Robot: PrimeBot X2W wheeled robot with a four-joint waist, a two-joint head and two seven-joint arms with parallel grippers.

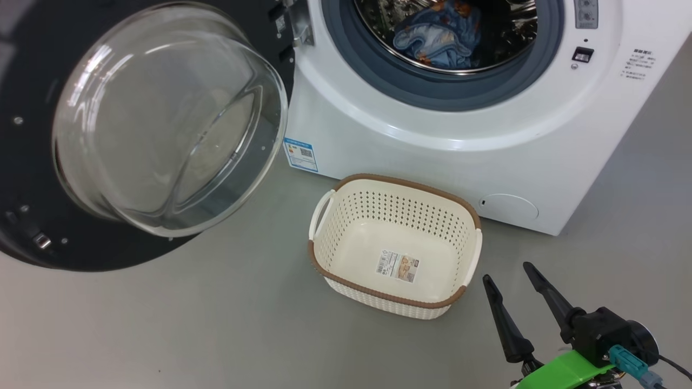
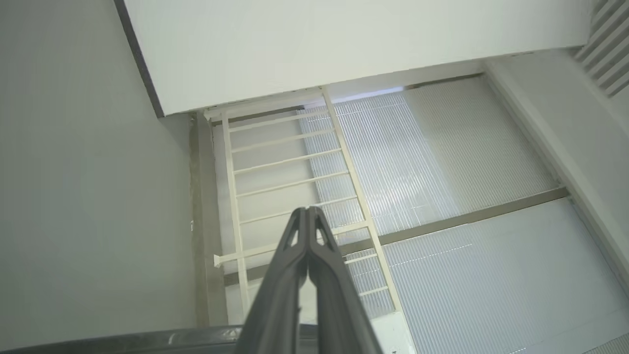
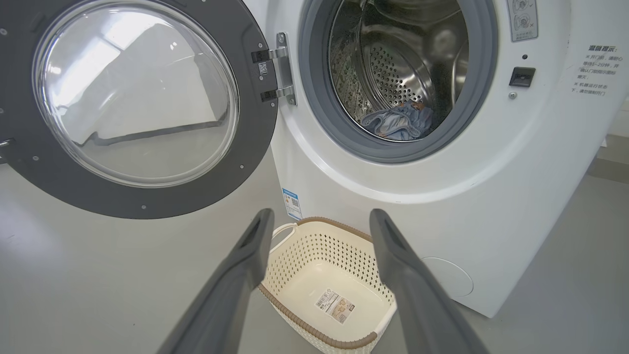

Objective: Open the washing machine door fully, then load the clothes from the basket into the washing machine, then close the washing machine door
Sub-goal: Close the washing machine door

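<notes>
One basket [image 1: 403,182] sits mouth up, lengthwise along the washing machine [image 1: 432,156].

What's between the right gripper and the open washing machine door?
The empty basket, then bare floor up to the door, by the head view.

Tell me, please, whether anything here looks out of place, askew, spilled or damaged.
Nothing stands out. The clothes lie inside the washing machine, the basket stands upright on the floor holding just its sticker, and the washing machine door hangs wide open, undamaged.
</notes>
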